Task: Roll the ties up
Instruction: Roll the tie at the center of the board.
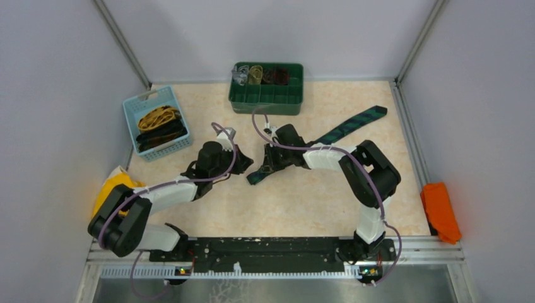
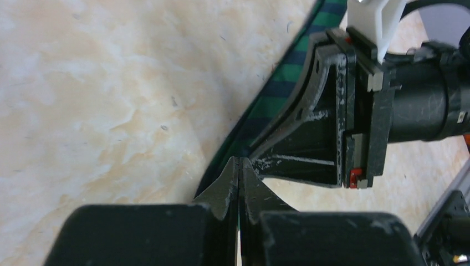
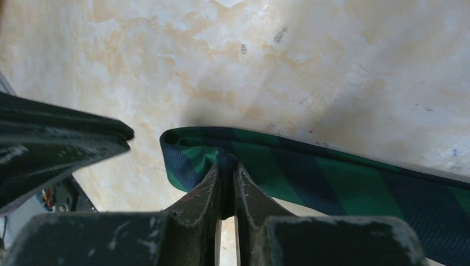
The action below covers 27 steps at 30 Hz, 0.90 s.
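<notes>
**Item:** dark green striped tie (image 1: 353,125), one, unrolled.

**Position:** flat on the tabletop (image 1: 296,208). Its long axis runs diagonally from a folded near end at mid-table out to a far end toward the right rear corner.

**Right gripper** (image 3: 227,166): clamped on the folded near end, fingers pinching the doubled fabric at its edge. The rest of the tie trails away to this gripper's right, toward the far end.

**Left gripper** (image 2: 238,163): fingers pressed together with nothing visible between them. It sits just beside the right gripper, tips pointing at the same near end but apart from the cloth.

**Governing relation:** both grippers crowd the near end, with the whole free length lying beyond them along the diagonal. Rolling would likely proceed along that axis, away from the arms. The right arm is nearer and already has hold.
</notes>
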### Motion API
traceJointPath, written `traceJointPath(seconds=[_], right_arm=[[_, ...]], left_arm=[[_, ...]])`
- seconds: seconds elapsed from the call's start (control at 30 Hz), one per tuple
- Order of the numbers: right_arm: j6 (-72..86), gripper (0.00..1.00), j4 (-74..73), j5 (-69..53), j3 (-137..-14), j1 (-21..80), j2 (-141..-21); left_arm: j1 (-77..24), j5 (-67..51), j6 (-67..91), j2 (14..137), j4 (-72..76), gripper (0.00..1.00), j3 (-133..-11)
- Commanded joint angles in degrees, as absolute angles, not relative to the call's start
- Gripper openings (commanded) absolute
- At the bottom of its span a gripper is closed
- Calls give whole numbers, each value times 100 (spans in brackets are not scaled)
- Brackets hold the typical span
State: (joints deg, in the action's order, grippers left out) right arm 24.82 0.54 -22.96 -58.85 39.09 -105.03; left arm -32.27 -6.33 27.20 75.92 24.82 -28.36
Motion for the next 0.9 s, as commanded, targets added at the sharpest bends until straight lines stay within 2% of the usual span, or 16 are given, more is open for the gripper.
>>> traceJointPath(seconds=[0.0, 0.33, 0.87], right_arm=[[2224, 9, 9, -1981, -6017, 3825, -10492], [2083, 8, -298, -1480, -6170, 3828, -10633], [1941, 8, -457, -1315, -6370, 3831, -10754]], left_arm=[[-3229, -1454, 2548, 7990, 2901, 0, -2988], [-3222, -2095, 2279, 8596, 2666, 0, -3241], [-3221, -1904, 1746, 9379, 1471, 0, -4064]])
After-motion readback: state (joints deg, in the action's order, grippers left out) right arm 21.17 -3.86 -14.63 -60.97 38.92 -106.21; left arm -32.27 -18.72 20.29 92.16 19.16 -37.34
